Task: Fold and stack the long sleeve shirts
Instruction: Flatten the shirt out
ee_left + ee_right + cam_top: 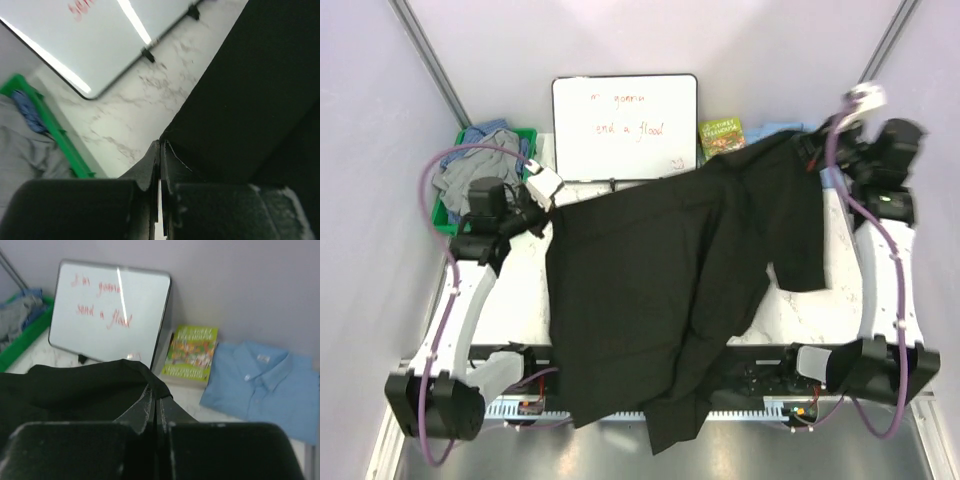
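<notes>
On a white marbled counter (140, 110), a large black shirt (660, 280) lies spread between two robot arms, each gripping it at a far corner. The left fingers (156, 160) are closed tight on an edge of the black shirt, and the dark cloth spreads away to their right. The right fingers (148, 407) are also pinched together, clamped on a raised fold of the same shirt, which rises to a small peak at their tips and falls away to their left. Seen from above, the shirt runs at a slant from the right fingers, across the middle of the counter, down to the near edge, where its lower part hangs over between the two arm bases. One sleeve lies on the counter below the right fingers. Beyond and to the left of the left fingers stands a green bin (450, 215) holding crumpled grey and blue shirts (470, 165). Beyond both pairs of fingers a whiteboard (625, 125) with red handwriting leans against the back wall. Just past the right fingers is a book (190, 352) with a green cover, and to its right a light blue shirt (260, 385) with a collar lies folded flat.
</notes>
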`<state>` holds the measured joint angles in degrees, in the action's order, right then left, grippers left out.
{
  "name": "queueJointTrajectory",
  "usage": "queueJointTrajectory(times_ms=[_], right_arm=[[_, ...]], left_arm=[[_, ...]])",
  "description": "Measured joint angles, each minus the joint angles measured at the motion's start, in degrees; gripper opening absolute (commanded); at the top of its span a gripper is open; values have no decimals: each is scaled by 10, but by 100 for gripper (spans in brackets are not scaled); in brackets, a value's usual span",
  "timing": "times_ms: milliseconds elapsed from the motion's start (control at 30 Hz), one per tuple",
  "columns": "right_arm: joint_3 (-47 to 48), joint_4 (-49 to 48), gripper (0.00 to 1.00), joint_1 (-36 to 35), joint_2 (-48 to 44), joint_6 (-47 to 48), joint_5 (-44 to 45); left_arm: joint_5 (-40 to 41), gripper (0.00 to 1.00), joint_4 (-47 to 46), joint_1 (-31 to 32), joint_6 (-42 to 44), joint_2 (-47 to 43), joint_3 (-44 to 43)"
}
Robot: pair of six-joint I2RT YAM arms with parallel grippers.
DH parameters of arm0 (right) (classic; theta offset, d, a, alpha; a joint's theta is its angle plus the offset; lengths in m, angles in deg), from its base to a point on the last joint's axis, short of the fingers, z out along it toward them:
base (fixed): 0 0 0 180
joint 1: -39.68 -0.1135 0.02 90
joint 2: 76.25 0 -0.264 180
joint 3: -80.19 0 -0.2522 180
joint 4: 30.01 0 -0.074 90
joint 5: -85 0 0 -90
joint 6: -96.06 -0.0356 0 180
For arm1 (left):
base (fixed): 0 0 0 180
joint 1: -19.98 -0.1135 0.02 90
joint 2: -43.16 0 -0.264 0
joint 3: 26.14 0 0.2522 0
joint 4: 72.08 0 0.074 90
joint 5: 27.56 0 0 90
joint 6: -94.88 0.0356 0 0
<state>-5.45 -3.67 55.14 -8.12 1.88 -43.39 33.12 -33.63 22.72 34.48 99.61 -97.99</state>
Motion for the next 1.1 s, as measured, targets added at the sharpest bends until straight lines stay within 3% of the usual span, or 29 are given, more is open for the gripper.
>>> queueJointTrajectory(times_ms=[133, 267, 433, 533, 600, 733, 900, 1000, 1100], right_arm=[[-60, 17, 0, -81, 90, 64, 34], [-44, 15, 0, -140, 205, 112, 69], [58, 46, 0, -172, 344, 136, 129], [132, 78, 1, -190, 390, 123, 150], [176, 99, 19, -198, 405, 96, 148], [219, 120, 79, -209, 409, 29, 140], [292, 157, 85, -189, 466, 8, 162], [369, 207, 81, -145, 532, 23, 158], [351, 270, 75, -81, 535, 55, 131]], left_arm=[[-2, 2, -54, 0, 13, 99, 60], [-3, 2, -116, 0, 26, 225, 53], [30, 2, -130, 0, 35, 390, -52], [38, 2, -128, 0, 39, 439, -116], [38, 3, -125, 0, 40, 455, -153], [40, 19, -111, 0, 38, 470, -207], [73, 41, -72, 2, 19, 480, -248], [105, 52, -44, 1, -2, 477, -252], [120, 53, 7, -8, -14, 466, -252]])
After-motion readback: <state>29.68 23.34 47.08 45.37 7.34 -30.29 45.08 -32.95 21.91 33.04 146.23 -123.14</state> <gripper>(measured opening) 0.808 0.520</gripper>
